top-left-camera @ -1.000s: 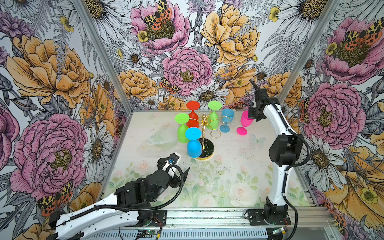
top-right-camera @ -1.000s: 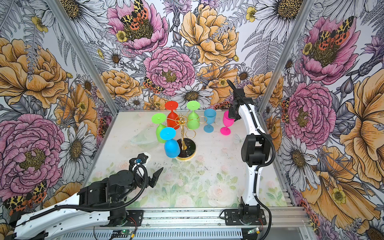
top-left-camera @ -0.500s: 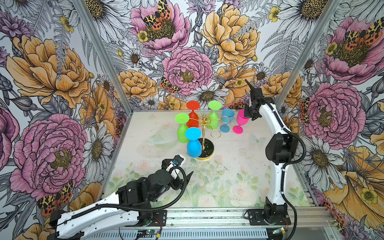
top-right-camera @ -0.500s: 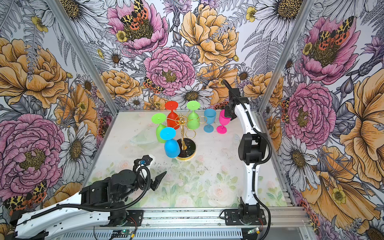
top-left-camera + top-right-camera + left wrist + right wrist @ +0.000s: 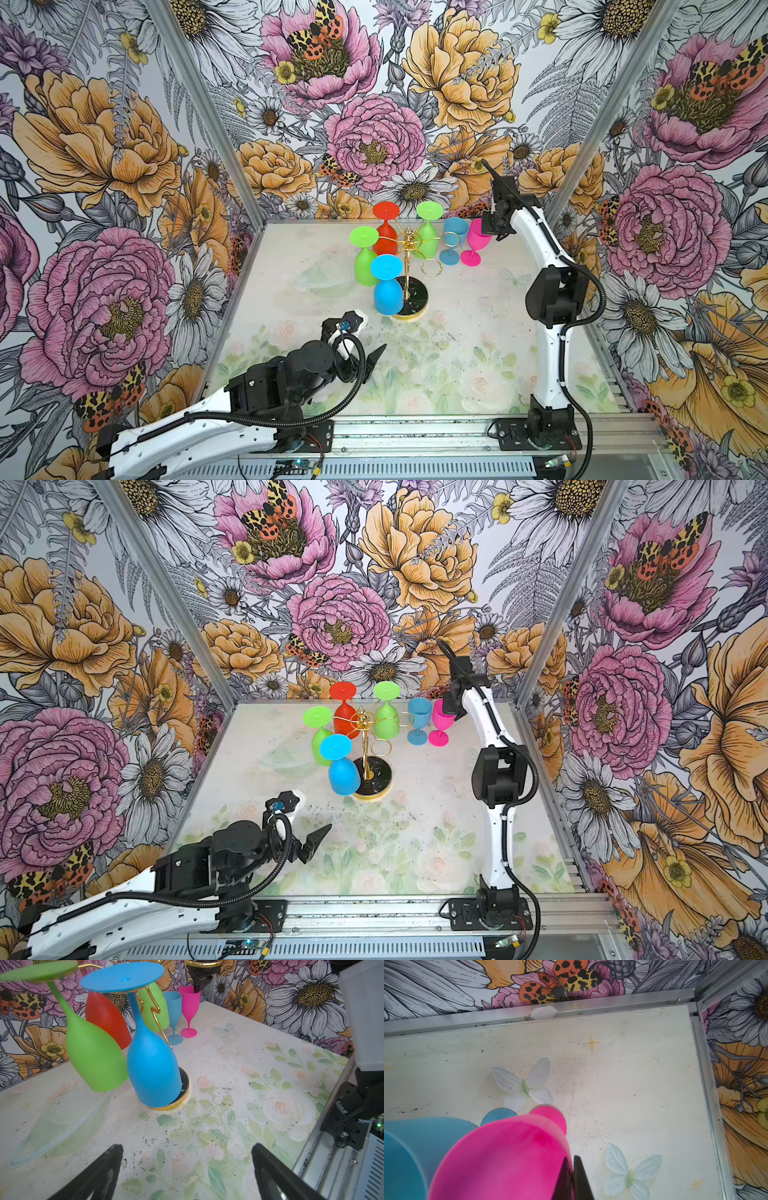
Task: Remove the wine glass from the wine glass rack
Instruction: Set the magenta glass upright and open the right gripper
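Observation:
The wine glass rack [image 5: 409, 266] [image 5: 365, 750], gold wire on a black round base [image 5: 185, 1082], stands mid-table. From its arms hang upside down two green glasses, a red one and a blue one [image 5: 387, 286] [image 5: 152, 1068]. A pink wine glass [image 5: 476, 239] [image 5: 440, 719] [image 5: 189, 1001] is upright at the back right, off the rack, its foot low beside another glass's foot. My right gripper [image 5: 572, 1159] [image 5: 484, 226] is shut on its rim from above. My left gripper [image 5: 187, 1147] [image 5: 370, 359] hangs open and empty, high over the table in front of the rack.
A blue glass [image 5: 455, 237] [image 5: 404, 1147] stands upright close to the left of the pink one. A flat printed pattern [image 5: 324, 278] [image 5: 58, 1122] lies left of the rack. The back wall rail [image 5: 591, 1004] and the right corner post are close behind the right gripper.
The right gripper has carried the pink glass a little leftward, closer to the upright blue glass. The left arm has barely shifted.

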